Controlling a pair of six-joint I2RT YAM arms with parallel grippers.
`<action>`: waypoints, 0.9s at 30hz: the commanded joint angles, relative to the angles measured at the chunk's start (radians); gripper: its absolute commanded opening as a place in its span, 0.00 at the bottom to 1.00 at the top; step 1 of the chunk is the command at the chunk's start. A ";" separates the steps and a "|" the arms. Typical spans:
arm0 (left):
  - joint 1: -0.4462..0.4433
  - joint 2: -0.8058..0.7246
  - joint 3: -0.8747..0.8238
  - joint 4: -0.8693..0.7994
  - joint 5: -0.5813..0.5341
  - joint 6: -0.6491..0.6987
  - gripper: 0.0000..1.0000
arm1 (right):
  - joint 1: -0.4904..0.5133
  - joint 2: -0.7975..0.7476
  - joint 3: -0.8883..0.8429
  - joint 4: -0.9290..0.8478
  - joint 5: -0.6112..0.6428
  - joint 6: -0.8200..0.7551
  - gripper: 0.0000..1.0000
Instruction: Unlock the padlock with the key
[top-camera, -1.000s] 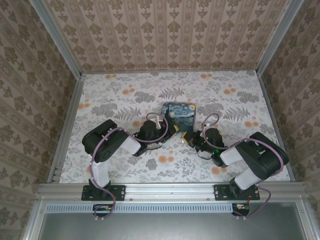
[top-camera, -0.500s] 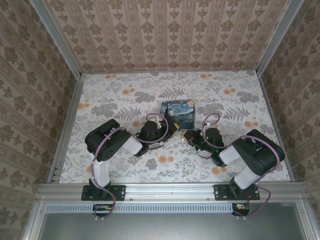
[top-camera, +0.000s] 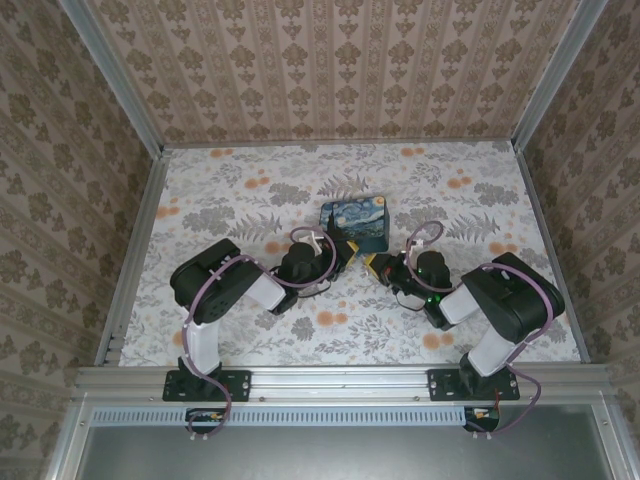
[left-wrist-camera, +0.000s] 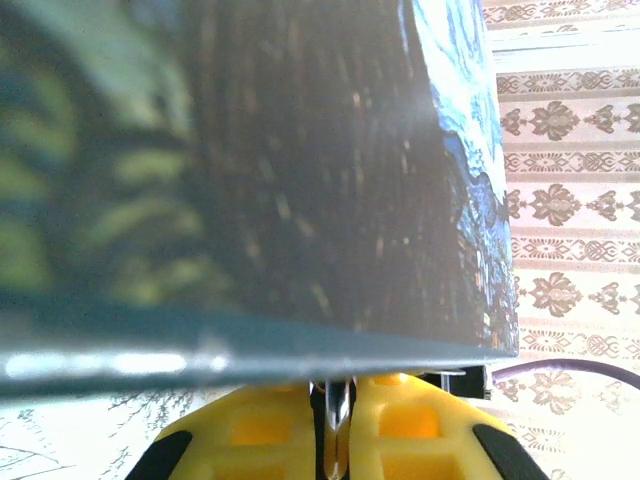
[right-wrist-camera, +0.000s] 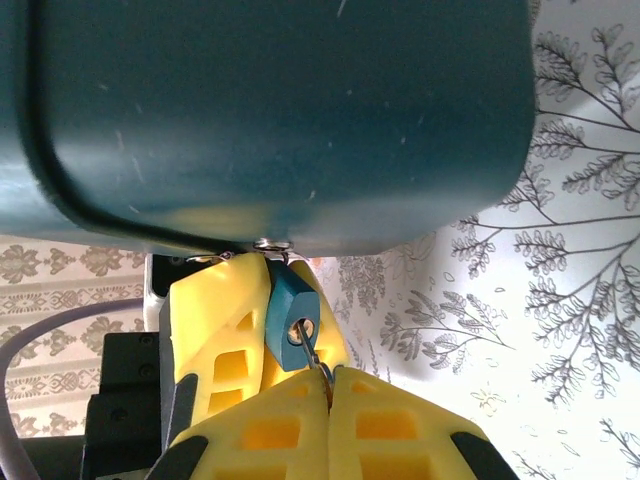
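The right arm has edged in toward the tin (top-camera: 356, 222) mid-table. At its near edge the left gripper (left-wrist-camera: 333, 400) clamps the padlock (right-wrist-camera: 288, 322); the right gripper (right-wrist-camera: 328, 385) pinches the key (right-wrist-camera: 316, 360), tip already in the keyhole; turning it looks still to do

My gripper (right-wrist-camera: 328, 388), bottom centre, pinches the thin metal key (right-wrist-camera: 316, 358), whose tip meets the keyhole of the blue-bodied padlock (right-wrist-camera: 288, 312). The padlock sits between the left gripper's yellow fingers (right-wrist-camera: 215, 320), just under the dark teal tin (right-wrist-camera: 280, 110) spanning the upper frame. Floral tabletop (right-wrist-camera: 570, 300) at right.
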 joint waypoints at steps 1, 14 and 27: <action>-0.058 -0.045 0.010 0.074 0.108 -0.032 0.00 | -0.013 0.005 0.067 0.094 -0.050 -0.047 0.00; -0.080 -0.053 -0.013 0.074 0.096 -0.036 0.00 | -0.062 0.033 0.152 0.085 -0.144 -0.100 0.00; -0.103 0.004 0.029 0.082 0.086 -0.031 0.00 | -0.028 0.055 0.179 0.100 -0.123 0.069 0.00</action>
